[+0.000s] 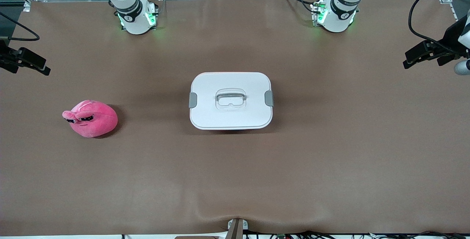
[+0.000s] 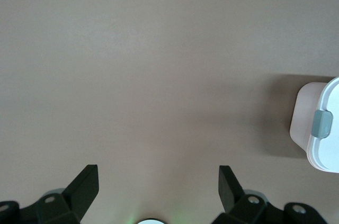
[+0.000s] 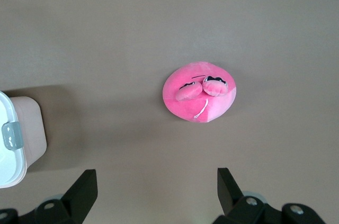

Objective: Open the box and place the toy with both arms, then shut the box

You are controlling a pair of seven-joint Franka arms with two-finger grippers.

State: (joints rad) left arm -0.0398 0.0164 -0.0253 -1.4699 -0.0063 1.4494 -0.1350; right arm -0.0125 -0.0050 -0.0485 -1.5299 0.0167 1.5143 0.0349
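Observation:
The box (image 1: 231,101) stands shut in the middle of the table, its white lid carrying a clear recessed handle (image 1: 230,98) and a grey clip (image 1: 193,100) at each end. The pink plush toy (image 1: 91,118) lies toward the right arm's end, apart from the box. My right gripper (image 3: 157,176) hangs open and empty, high over that end, with the toy (image 3: 199,91) and a corner of the box (image 3: 16,144) below it. My left gripper (image 2: 159,173) is open and empty over bare table at the left arm's end, the box (image 2: 318,128) off to one side.
The whole table has a smooth brown top. The two arm bases (image 1: 136,15) (image 1: 336,13) stand along the edge farthest from the front camera. A small bracket (image 1: 237,228) sits at the nearest edge. Cables hang at both ends.

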